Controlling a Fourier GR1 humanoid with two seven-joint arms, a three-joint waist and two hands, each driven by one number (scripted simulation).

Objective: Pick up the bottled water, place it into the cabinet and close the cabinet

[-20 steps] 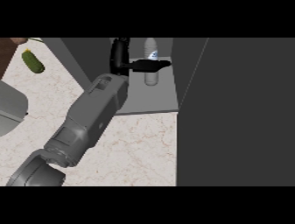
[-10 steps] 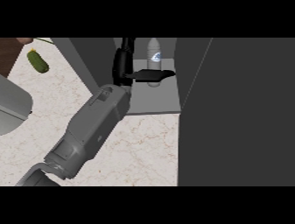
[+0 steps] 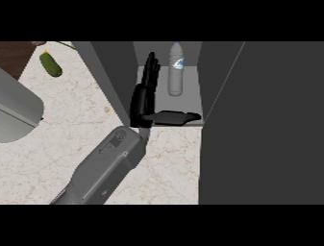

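Nearby, cucumber [image 3: 50, 64] left of cabinet [image 3: 107, 77].

Steep head view over counter [image 3: 65, 144]

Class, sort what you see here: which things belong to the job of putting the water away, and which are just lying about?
Belongs to the job:
bottled water, inside the cabinet
cabinet
open hand

Just lying about:
cucumber on the counter
grey appliance at left
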